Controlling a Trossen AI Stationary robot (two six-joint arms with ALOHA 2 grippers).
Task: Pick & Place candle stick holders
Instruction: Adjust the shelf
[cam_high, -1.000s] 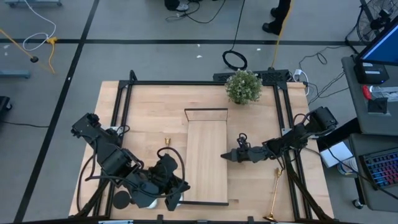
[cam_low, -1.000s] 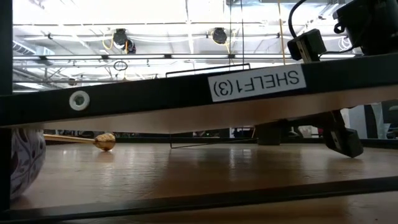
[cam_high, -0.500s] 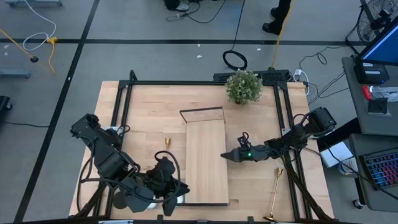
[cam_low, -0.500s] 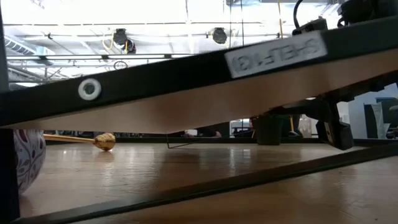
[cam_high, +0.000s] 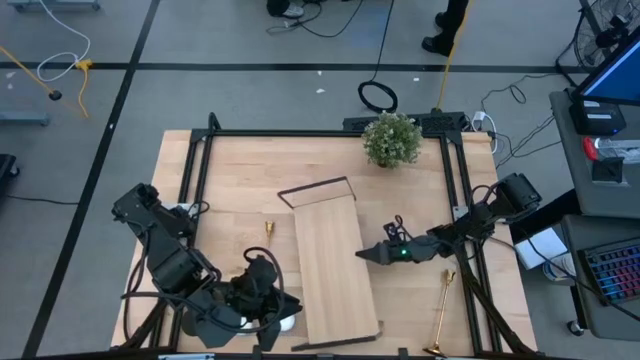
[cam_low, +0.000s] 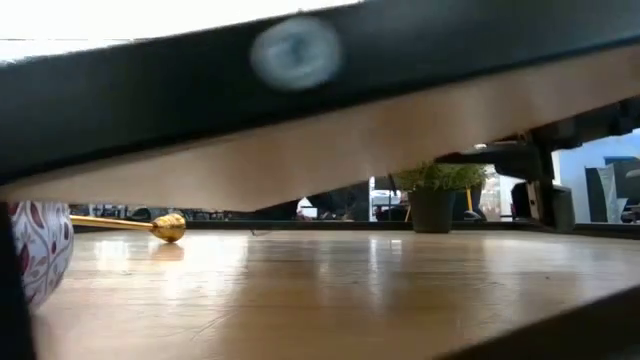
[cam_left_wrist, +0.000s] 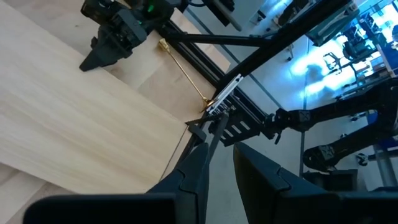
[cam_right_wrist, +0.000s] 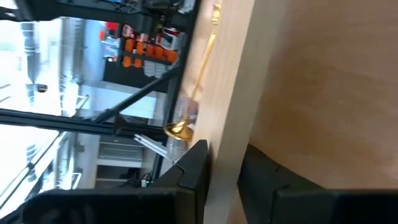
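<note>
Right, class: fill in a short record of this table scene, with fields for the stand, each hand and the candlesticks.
Wooden stand: tilted, one end up off the table
Right hand: clamped on the stand's edge
Left hand: empty, beside the stand
Long gold candlestick: lying by the table's right edge
Short gold candlestick: left of the stand

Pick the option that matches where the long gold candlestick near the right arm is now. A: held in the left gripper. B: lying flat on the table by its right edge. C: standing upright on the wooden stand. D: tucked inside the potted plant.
B: the gold candlestick lies flat on the table beside the right edge, clear of the wooden stand.
</note>
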